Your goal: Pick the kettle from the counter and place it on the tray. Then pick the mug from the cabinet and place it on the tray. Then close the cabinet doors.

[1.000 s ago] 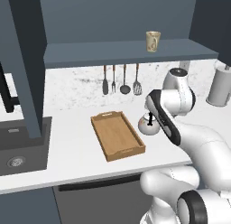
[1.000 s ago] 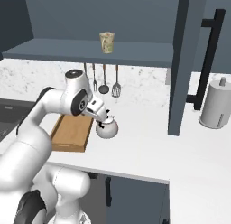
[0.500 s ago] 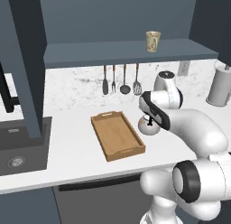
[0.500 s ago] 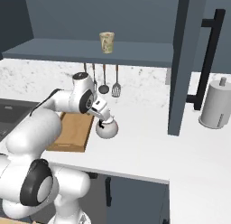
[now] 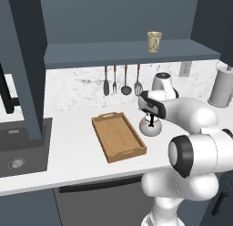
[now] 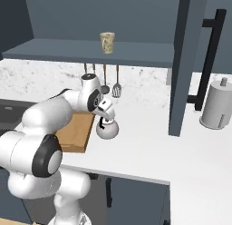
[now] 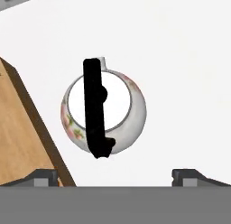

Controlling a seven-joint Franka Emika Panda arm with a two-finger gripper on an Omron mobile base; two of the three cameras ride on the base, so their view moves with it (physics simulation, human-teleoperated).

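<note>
The small round kettle (image 5: pixel 150 126) (image 6: pixel 108 129) stands on the white counter (image 5: pixel 77 152), just right of the wooden tray (image 5: pixel 119 136) (image 6: pixel 74 132). My gripper (image 5: pixel 149 114) (image 6: pixel 104 118) hovers directly over it, open and holding nothing. In the hand view the kettle (image 7: pixel 122 108) lies below with its black handle (image 7: pixel 94 110) upright, and both fingertips (image 7: pixel 45 175) stand wide at the bottom edge, a corner of the tray (image 7: pixel 18 142) at left. The beige mug (image 5: pixel 154 41) (image 6: pixel 107 42) stands on the cabinet shelf (image 5: pixel 127 54). Both cabinet doors (image 5: pixel 27 61) (image 6: pixel 188 61) are swung open.
Several utensils (image 5: pixel 122 81) hang on the wall behind the tray. A grey canister (image 5: pixel 223 88) (image 6: pixel 217 108) stands at the far right of the counter. A dark sink (image 5: pixel 18 147) lies at the left. The open door's bar handle (image 6: pixel 208 61) juts out over the counter.
The arm has stretched further forward and its elbow has risen, bringing the hand square over the kettle. Kettle, tray and mug have stayed put. The jaws stayed open.
</note>
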